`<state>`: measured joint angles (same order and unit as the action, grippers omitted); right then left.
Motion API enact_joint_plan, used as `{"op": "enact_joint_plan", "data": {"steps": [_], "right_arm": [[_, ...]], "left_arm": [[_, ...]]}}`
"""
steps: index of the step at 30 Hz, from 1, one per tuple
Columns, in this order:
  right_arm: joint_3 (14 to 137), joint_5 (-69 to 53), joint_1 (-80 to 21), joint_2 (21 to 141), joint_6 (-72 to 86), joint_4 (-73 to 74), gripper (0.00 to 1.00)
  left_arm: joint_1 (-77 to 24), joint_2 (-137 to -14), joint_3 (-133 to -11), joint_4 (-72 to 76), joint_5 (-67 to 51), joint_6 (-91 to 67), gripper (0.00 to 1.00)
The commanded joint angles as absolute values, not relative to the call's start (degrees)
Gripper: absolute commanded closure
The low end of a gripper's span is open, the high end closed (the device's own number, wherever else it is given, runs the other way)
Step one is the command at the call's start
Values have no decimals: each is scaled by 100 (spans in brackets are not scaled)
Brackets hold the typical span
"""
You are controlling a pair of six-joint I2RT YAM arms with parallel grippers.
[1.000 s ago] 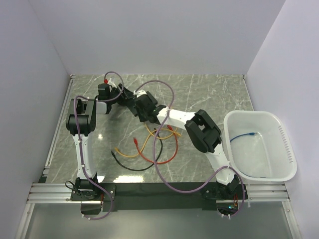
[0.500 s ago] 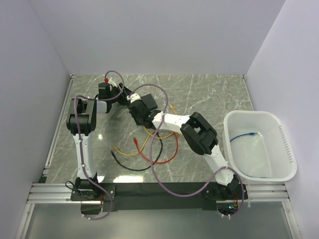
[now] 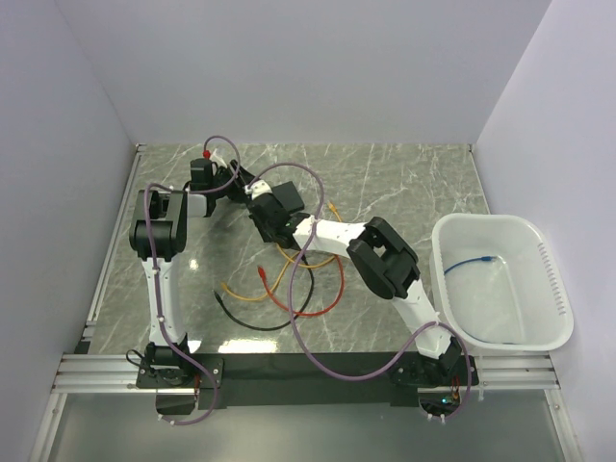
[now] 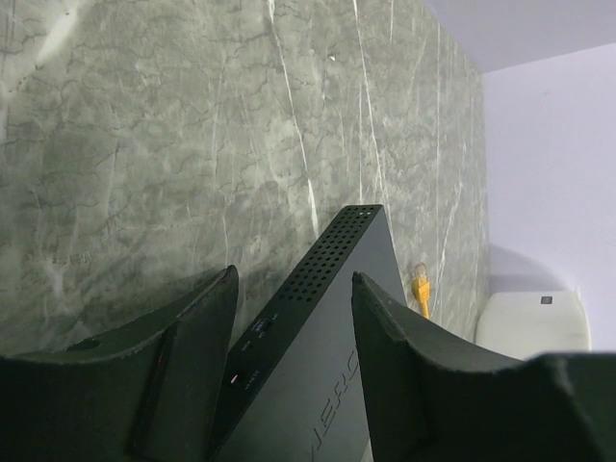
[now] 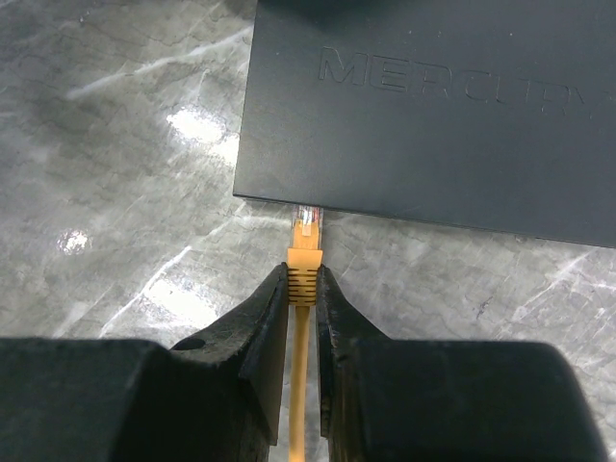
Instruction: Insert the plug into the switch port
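While the flat matte-black rectangular switch (image 5: 433,106) is between the left end effector's open fingers on the grey marbled counter (image 5: 115,144), the right arm is stretched far leftward. The right end effector (image 5: 303,285) is pinched on the orange cable plug (image 5: 306,252), whose clear tip is held at the switch's edge.

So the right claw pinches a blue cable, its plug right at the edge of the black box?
Not blue: the right wrist view shows the right claw pinching an orange cable, its plug right at the edge of the black box.
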<state>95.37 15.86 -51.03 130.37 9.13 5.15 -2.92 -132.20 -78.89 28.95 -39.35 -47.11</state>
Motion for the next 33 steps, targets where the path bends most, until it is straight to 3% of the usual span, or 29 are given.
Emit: {"op": "enact_joint_plan", "data": {"steps": [1, 20, 33], "right_arm": [[9817, 1468, -5186, 13043, 949, 9, 100], [9826, 1398, -5186, 13034, 949, 9, 100], [9563, 1204, -5115, 12885, 993, -264, 100]], "left_arm": [[-501, -13456, -7752, 2022, -4236, -4448, 42], [-729, -13728, -7866, 1819, -4640, -4192, 50], [-826, -13298, -6926, 2268, -4580, -4140, 57]]}}
